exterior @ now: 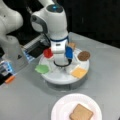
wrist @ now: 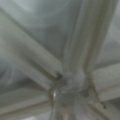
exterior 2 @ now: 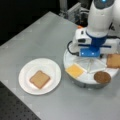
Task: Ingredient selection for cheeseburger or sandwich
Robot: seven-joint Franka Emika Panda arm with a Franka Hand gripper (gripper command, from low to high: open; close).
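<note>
Nearest us, one bread slice (exterior: 81, 112) is lying on the white plate (exterior 2: 25, 72). Beyond it, we are watching the gripper (exterior: 60, 63) hovering over the divided tray's (exterior: 57, 77) centre, nothing visibly held, its opening indiscernible; centring over one chosen ingredient matters.
</note>
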